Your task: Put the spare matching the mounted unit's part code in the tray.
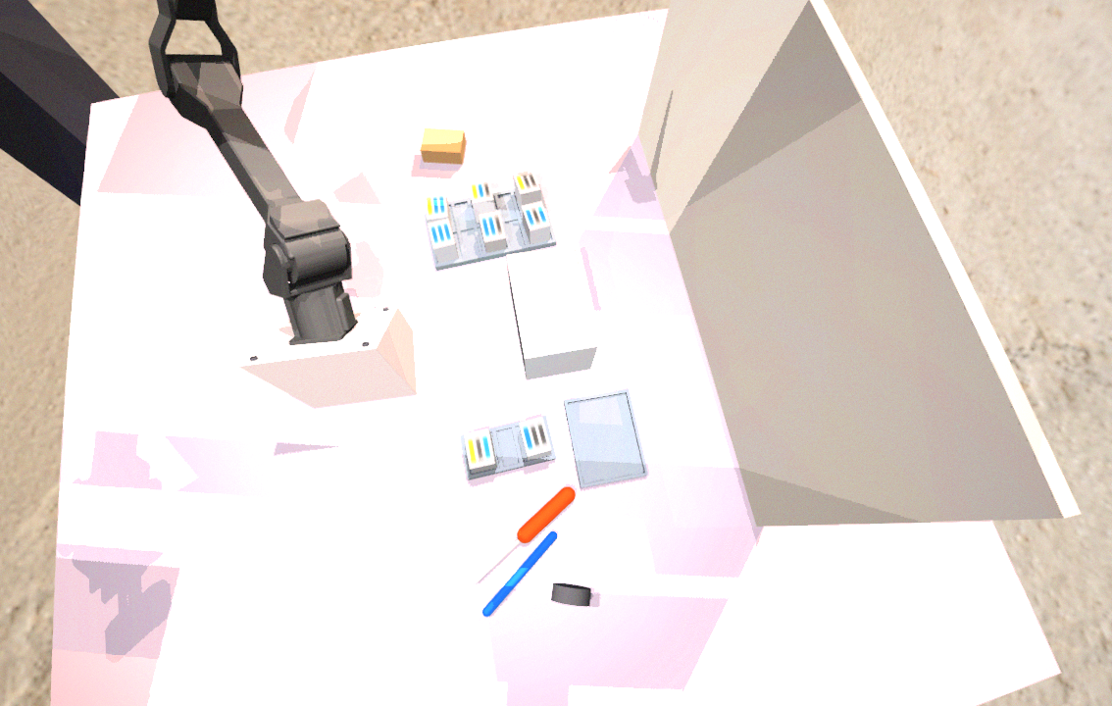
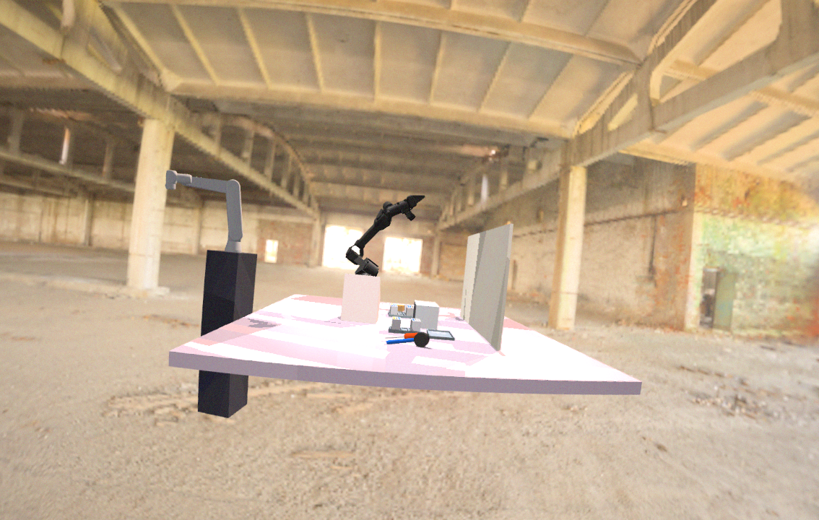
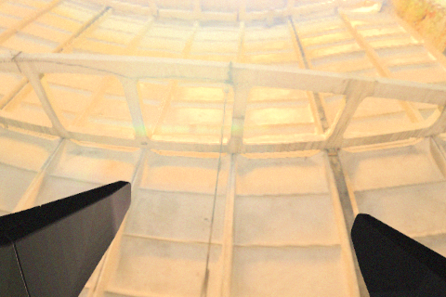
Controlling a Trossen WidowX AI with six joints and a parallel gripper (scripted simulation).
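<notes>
My gripper is open and empty, raised high above the table; the wrist view shows only the ceiling behind its fingers. The tray is flat, grey and empty. A larger rack holds several white spares with coloured stripes on top, including one at its front left and one at its front middle. A smaller rack holds two striped white units, left and right. I cannot tell which thing is the mounted unit, and no printed back code is readable.
A white box stands between larger rack and tray. A tall panel stands on the right. An orange block lies behind the larger rack. A red-handled screwdriver, blue pen and black disc lie in front.
</notes>
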